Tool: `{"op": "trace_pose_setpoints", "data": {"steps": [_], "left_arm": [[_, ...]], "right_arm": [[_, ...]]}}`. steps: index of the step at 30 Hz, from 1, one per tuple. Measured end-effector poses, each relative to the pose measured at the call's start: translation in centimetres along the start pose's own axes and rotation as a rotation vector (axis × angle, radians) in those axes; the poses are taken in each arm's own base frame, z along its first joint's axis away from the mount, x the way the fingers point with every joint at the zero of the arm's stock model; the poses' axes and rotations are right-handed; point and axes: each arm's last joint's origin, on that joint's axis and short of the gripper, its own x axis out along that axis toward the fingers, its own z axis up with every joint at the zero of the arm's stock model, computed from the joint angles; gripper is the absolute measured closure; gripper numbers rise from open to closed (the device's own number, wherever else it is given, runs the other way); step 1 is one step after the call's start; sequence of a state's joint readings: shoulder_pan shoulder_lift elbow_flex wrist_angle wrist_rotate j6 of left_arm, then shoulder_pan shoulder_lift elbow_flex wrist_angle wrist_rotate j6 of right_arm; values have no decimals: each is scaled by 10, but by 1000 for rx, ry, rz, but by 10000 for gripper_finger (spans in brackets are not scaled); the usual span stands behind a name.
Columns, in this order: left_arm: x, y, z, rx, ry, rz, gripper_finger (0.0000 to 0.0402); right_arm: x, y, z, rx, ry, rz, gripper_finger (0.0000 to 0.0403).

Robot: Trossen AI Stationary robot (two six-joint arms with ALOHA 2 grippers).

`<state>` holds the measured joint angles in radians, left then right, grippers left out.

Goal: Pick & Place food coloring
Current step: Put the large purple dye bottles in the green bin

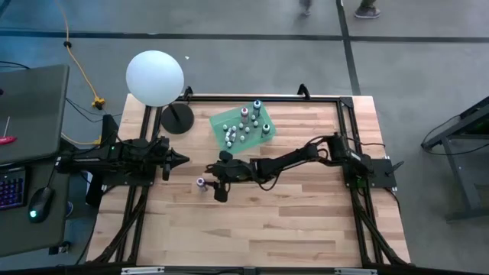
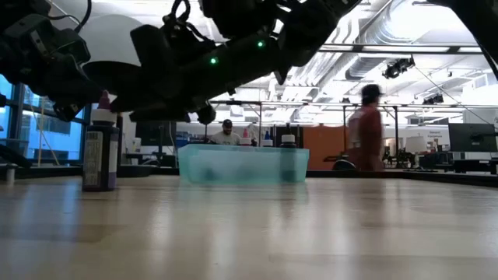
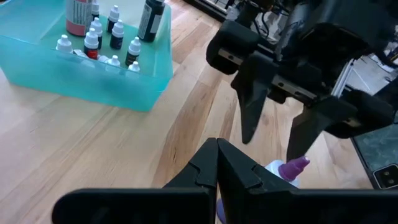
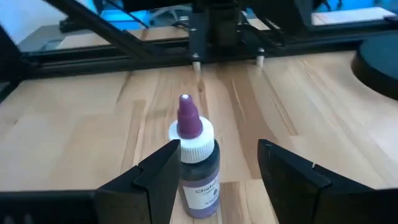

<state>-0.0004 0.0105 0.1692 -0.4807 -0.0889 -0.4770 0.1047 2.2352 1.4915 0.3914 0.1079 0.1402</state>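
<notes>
Right gripper point(image 4: 214, 163): mine, reached out over the middle of the table, fingers spread wide apart and holding nothing; it shows from above too point(image 1: 219, 186).
Purple bottle point(image 4: 196, 163): upright on the wood between my two open fingers. I cannot tell whether either finger touches it. Purple tip, white collar, dark body with a label. From above it stands just off my fingertips, toward the left arm point(image 1: 201, 182); in the low view it stands alone on the bare tabletop point(image 2: 100, 148).
Left gripper point(image 1: 180, 160): my other hand, at the table's left side, fingers pressed together into a point aimed toward the bottle, gripping nothing; its closed tips show in its own wrist view point(image 3: 216, 163).
Tray point(image 1: 220, 121): green, at the far middle of the table, well apart from the purple bottle.
Other bottles point(image 1: 244, 127): a cluster of small ones standing upright inside the tray, most white-capped.
Globe point(image 1: 155, 77): big and white, on a black stand at the far left corner.
</notes>
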Motion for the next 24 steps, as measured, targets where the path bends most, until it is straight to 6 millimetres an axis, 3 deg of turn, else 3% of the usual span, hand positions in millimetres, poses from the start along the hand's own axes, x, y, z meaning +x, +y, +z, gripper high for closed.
{"op": "trace_pose_setpoints", "data": {"steps": [10,19,24], "left_arm": [[0,0,0,0,0,1,401],[0,0,0,0,0,0,401],[0,0,0,0,0,0,401]], "right_arm": [[0,3,-3,16,30,97,198],[0,5,-3,-3,29,76,198],[10,4,-18,28,12,71,198]]}}
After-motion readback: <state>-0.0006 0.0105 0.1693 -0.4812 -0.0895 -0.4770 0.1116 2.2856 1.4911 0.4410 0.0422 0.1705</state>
